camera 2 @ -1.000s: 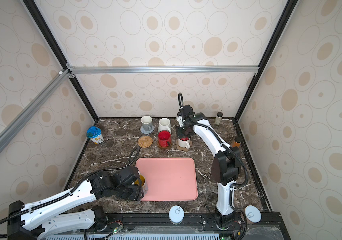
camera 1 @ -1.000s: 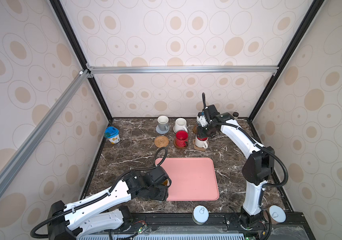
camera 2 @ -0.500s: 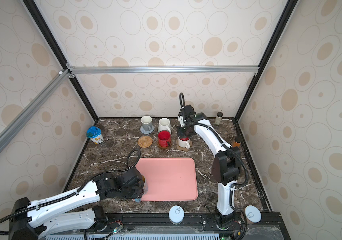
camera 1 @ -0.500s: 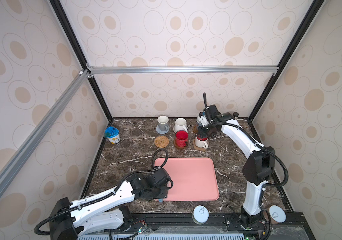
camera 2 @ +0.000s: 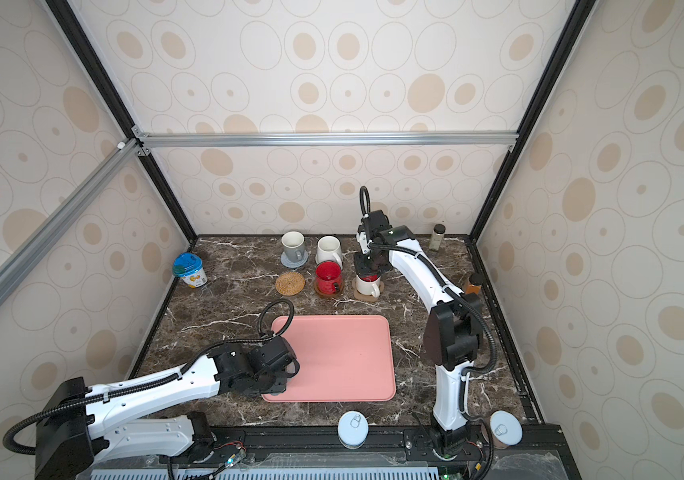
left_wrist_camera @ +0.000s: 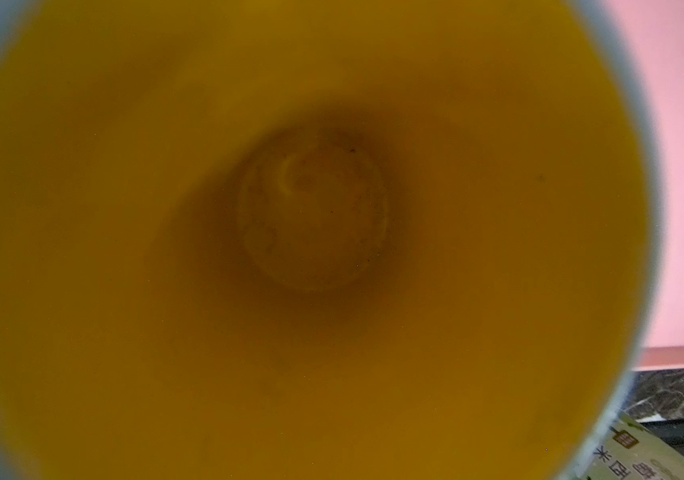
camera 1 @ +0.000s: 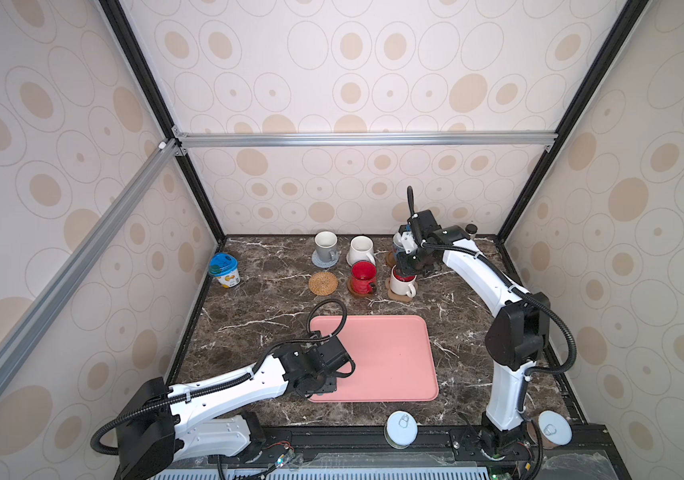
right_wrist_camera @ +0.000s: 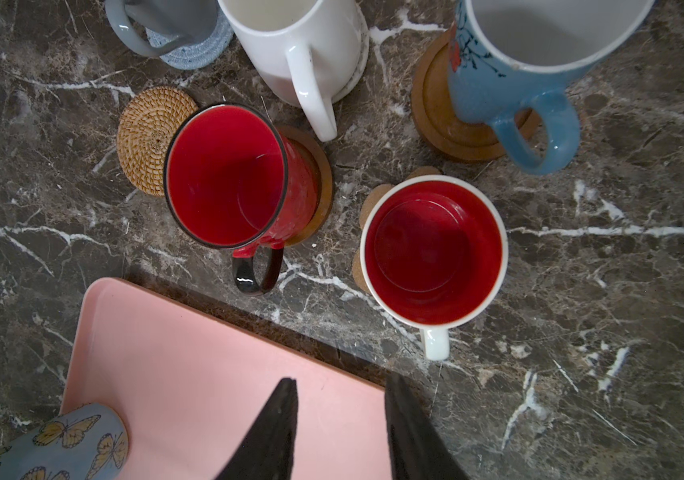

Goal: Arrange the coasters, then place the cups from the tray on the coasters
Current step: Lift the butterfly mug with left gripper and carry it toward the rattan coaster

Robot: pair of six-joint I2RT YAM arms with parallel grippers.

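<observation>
The blue butterfly-printed mug with the yellow inside (left_wrist_camera: 311, 249) stands at the near left corner of the flat pink rectangular tray (camera 1: 390, 357), the only cup on it. The left claw (camera 1: 318, 384) is down over that mug, and its wrist camera looks straight into the yellow bowl. Its fingers are hidden in every view, so I cannot tell whether it has closed on the wall.

Taking this mug looks to be the step in hand. The grip on the wall should be firm before any lift. The mug should then rise straight up, clear of the tray's low rim.

The tan round rattan coaster (camera 1: 323, 283) lies bare on the dark marble surface (camera 1: 265, 299), beyond the tray's far left corner. The red mug with the black handle (camera 1: 364, 276) stands just beside it. So the mug is best brought down from above, centred, with its handle turned away from the red one.

The right claw (right_wrist_camera: 340, 380) hangs narrowly parted and empty beyond the tray's far edge, above the white mug with the red inside (right_wrist_camera: 433, 253).
</observation>
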